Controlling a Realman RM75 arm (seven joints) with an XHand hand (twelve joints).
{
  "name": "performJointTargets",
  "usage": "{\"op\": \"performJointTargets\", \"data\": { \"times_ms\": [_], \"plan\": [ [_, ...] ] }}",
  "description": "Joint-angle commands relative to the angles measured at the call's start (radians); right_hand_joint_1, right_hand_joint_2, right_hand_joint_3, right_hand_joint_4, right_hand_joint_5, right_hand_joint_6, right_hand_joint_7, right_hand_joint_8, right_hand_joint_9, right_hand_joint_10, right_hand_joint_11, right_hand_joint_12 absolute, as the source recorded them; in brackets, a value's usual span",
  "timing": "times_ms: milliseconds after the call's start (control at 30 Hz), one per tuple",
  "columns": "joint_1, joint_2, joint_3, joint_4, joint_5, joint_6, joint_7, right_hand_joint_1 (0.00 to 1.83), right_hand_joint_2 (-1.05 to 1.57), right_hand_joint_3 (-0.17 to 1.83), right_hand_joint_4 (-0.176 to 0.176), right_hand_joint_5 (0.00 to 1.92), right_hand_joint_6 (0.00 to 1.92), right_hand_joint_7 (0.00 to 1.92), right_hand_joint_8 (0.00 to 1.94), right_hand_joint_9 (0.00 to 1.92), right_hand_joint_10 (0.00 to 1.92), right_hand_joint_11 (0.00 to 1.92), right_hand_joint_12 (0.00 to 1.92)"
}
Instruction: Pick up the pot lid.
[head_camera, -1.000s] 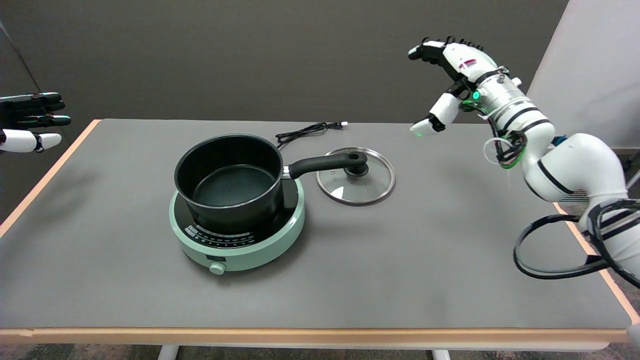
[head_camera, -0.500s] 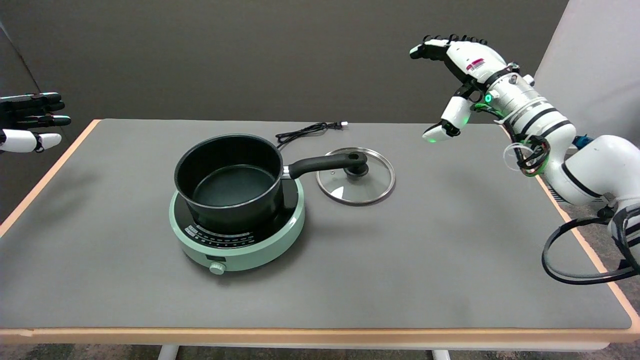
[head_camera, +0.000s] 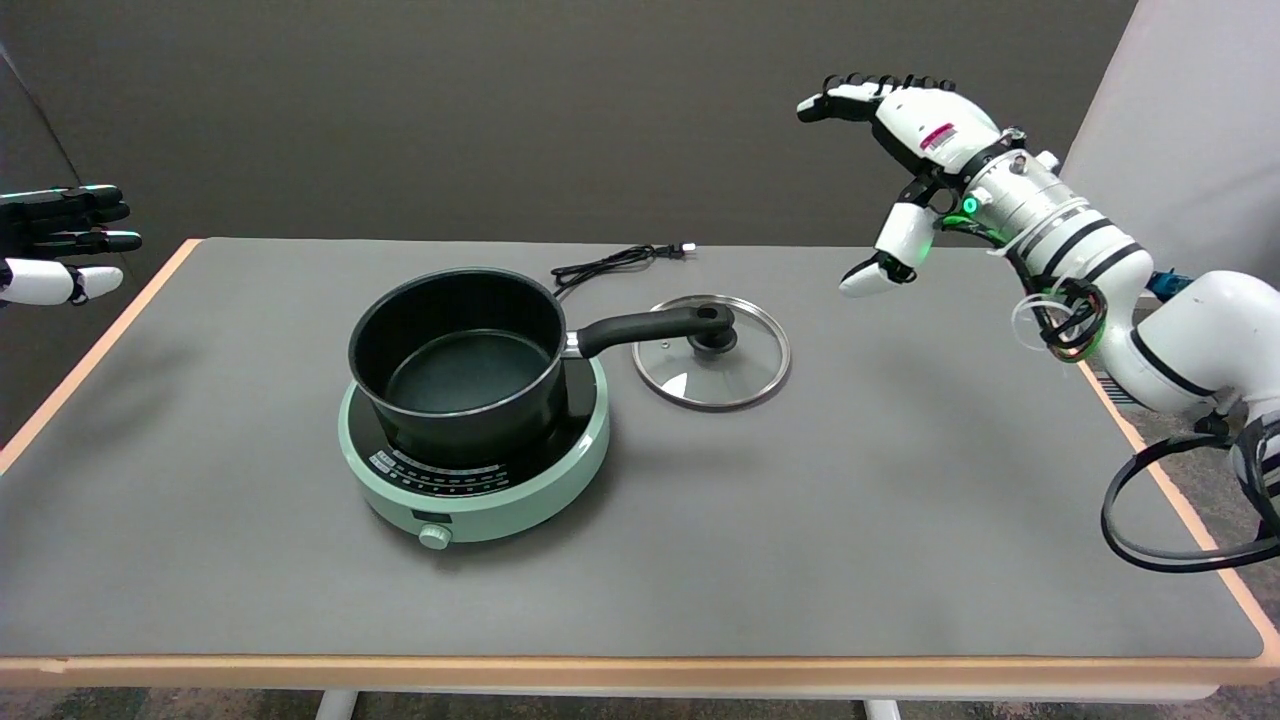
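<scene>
The right hand (head_camera: 905, 150) has drifted slightly left, toward the pot lid (head_camera: 712, 352), fingers spread

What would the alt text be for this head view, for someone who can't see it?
A white robot arm's right hand hovers open in the air, up and right of a glass pot lid lying flat on a grey table. Left of the lid, a black pot sits on a green hotplate.

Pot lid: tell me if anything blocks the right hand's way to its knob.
Nothing lies between the right hand and the pot lid, but the saucepan handle ends right over the lid's knob, crowding it from the left.
</scene>
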Motion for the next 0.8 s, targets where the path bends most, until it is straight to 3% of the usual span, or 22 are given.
{"op": "performJointTargets", "data": {
  "times_ms": [33,67,500,633,800],
  "plan": [
    [0.038,-0.001,-0.044,-0.069,0.002,-0.063,0.001,1.19,-0.48,0.95,0.082,0.35,0.35,0.35,0.35,0.35,0.35,0.35,0.35],
    [0.042,-0.001,-0.048,-0.079,0.002,-0.070,0.001,1.18,-0.48,0.95,0.105,0.35,0.35,0.35,0.35,0.35,0.35,0.35,0.35],
    [0.119,-0.022,-0.107,-0.188,0.002,-0.082,0.001,1.18,-0.46,0.94,0.085,0.36,0.36,0.36,0.36,0.36,0.36,0.36,0.36],
    [0.120,-0.026,-0.108,-0.192,0.002,-0.086,0.001,1.16,-0.42,0.94,0.108,0.36,0.36,0.36,0.36,0.36,0.36,0.36,0.36],
    [0.120,-0.030,-0.104,-0.192,0.002,-0.086,0.001,1.16,-0.40,0.93,0.110,0.35,0.35,0.35,0.35,0.35,0.35,0.35,0.35]
  ]
}}
